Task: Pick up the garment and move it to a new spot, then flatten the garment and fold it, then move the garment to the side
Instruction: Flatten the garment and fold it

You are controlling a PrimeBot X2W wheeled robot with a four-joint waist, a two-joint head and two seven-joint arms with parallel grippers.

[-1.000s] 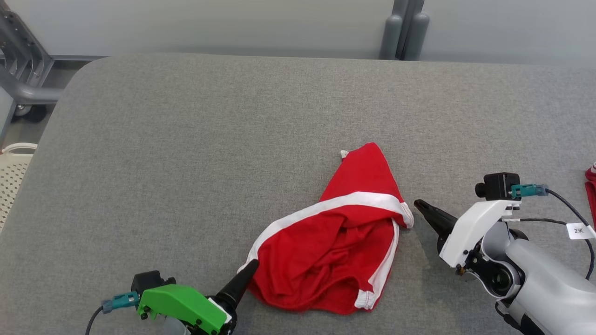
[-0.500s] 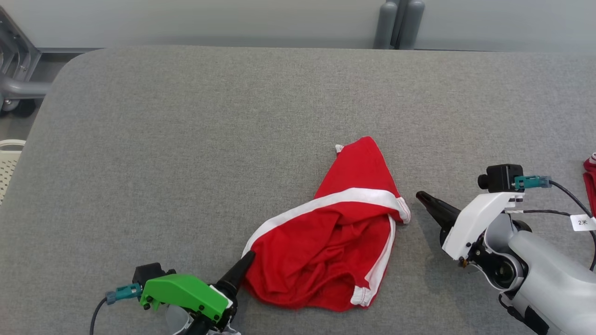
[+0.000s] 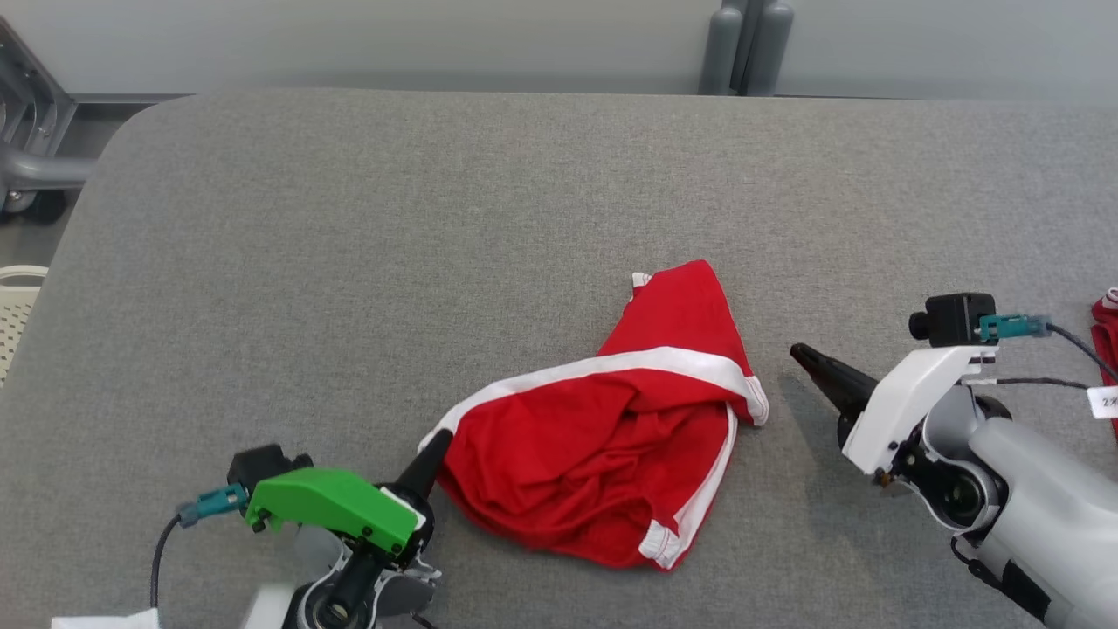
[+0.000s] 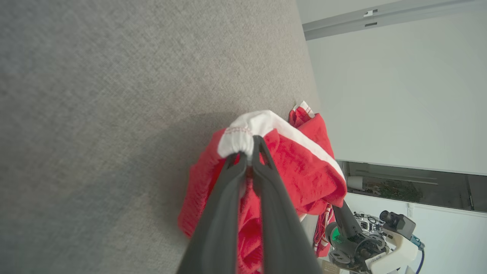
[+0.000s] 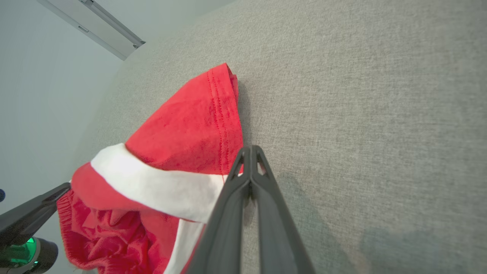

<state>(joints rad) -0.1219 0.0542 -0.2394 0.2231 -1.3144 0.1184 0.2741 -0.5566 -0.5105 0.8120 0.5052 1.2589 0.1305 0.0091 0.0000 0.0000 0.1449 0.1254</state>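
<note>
Red shorts [image 3: 603,463]: a crumpled heap with white trim, near the middle of the grey table [image 3: 349,262]; one pointed end lies toward the far side.
Left gripper [image 4: 247,149]: clenched on the white-banded corner at the heap's left end. The band bunches up between my fingertips in the left wrist view.
Right gripper [image 3: 799,352]: fingers pressed together, holding nothing. The tip is just beside the heap's right corner, with a strip of bare table between them in the head view.
Step in hand: my judgement is the pick-up before the move to a new spot. One corner is gripped and the rest of the cloth lies on the table.
Grip check: the bite looks shallow, mostly on the thick hem. I should raise slowly and watch the band for slipping before I commit to the carry.
Lift: go up first, then sideways, so the cloth hangs free instead of dragging and rolling on the rough table cover.
Right arm: if I want a two-corner carry, I must part these fingers first and take the white-edged corner nearest them, low and flat.
Risk: a one-corner lift may let the folds twist, which would make the flattening harder.
Neighbour: another red cloth [image 3: 1107,336] lies at the table's right edge. The new spot should be well apart from it.
</note>
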